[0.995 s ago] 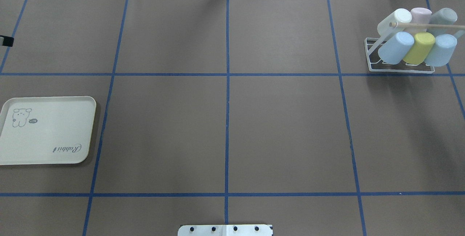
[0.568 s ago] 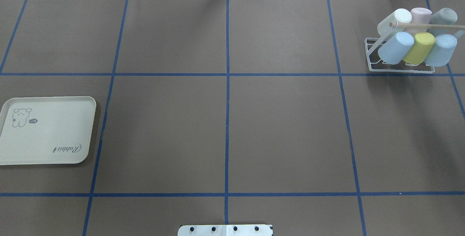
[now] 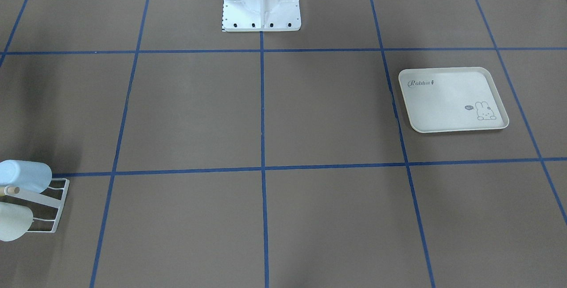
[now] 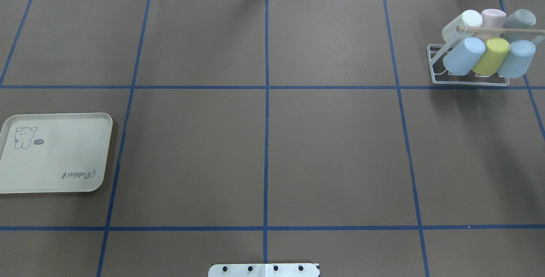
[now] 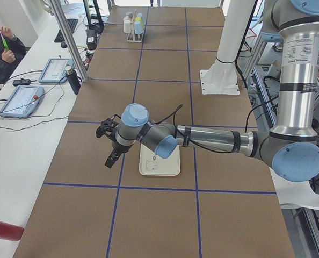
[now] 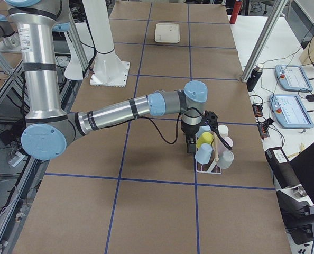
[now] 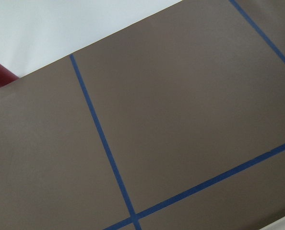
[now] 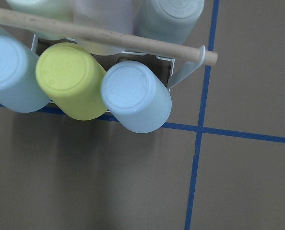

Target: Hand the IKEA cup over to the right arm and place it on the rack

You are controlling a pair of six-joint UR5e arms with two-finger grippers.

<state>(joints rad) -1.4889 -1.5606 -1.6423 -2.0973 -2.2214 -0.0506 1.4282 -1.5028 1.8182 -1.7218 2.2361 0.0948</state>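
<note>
All six cups you can see sit on the rack [image 4: 468, 83] in two rows, the pale blue cup [image 8: 135, 96] at the rack's peg end, and none shows away from it, so I judge the placing step done with no cup left to hand over. The right gripper [image 6: 191, 146] hangs just beside the rack and the left gripper [image 5: 111, 159] is well apart from it. Only the side views show them, so you cannot tell whether either is parted or closed, though neither wrist view shows a cup in hand. Your next move, as I read it, is to draw the right arm clear of the rack without brushing the nearer row of cups.
</note>
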